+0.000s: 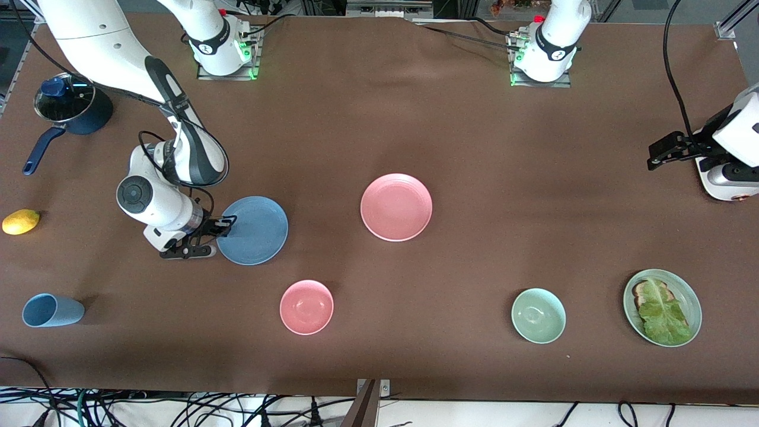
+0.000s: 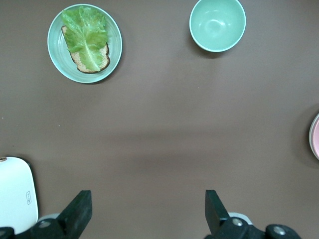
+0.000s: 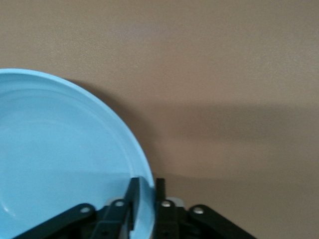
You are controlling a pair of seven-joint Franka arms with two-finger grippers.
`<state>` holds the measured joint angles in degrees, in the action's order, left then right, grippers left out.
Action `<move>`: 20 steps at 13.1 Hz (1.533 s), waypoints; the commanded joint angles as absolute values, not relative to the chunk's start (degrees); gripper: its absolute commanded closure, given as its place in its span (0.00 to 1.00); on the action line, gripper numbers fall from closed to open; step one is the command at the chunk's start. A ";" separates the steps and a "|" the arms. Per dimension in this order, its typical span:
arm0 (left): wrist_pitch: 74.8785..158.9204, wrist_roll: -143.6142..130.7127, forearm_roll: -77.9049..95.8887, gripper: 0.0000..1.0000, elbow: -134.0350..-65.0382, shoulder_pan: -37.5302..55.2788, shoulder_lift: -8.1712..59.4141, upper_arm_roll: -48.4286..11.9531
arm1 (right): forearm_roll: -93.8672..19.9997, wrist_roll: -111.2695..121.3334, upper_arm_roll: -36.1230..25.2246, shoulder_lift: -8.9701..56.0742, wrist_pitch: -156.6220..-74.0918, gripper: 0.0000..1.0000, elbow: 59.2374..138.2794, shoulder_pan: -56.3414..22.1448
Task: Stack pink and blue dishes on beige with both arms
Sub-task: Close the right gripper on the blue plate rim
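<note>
The blue plate (image 1: 255,230) lies on the brown table toward the right arm's end. My right gripper (image 1: 228,223) is closing on its rim, with one finger inside the blue plate (image 3: 60,159) and one outside in the right wrist view (image 3: 145,191). The pink plate (image 1: 396,207) lies flat near the table's middle, and its edge (image 2: 316,137) shows in the left wrist view. My left gripper (image 1: 654,156) waits open at the left arm's end of the table, over bare table (image 2: 148,199). The beige plate is out of view.
A pink bowl (image 1: 306,306), a pale green bowl (image 1: 538,315) and a green plate with lettuce on bread (image 1: 688,290) sit nearer the front camera. A blue cup (image 1: 52,310) on its side, a lemon (image 1: 21,222) and a dark blue pot (image 1: 71,110) are at the right arm's end.
</note>
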<state>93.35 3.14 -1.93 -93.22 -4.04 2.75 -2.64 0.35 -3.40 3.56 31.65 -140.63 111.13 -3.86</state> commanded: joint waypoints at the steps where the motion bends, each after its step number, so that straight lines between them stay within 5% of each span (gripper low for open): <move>1: 93.52 4.66 -0.97 0.00 -93.78 -2.64 1.23 -2.02 | -0.53 -2.37 3.87 29.27 -140.80 1.00 112.77 -3.43; 4: 93.52 4.83 -0.88 0.00 -94.22 -2.90 0.01 -1.32 | -0.35 -2.11 3.87 29.01 -139.93 1.00 110.32 -3.51; 12: 93.69 4.75 -1.06 0.00 -94.66 -0.97 0.18 -0.88 | -1.40 -6.57 5.45 28.48 -115.51 1.00 89.40 -8.95; 20: 93.60 4.75 -0.88 0.00 -94.31 -1.76 0.79 -0.97 | -0.62 -44.50 7.38 32.15 -123.46 1.00 88.59 -27.92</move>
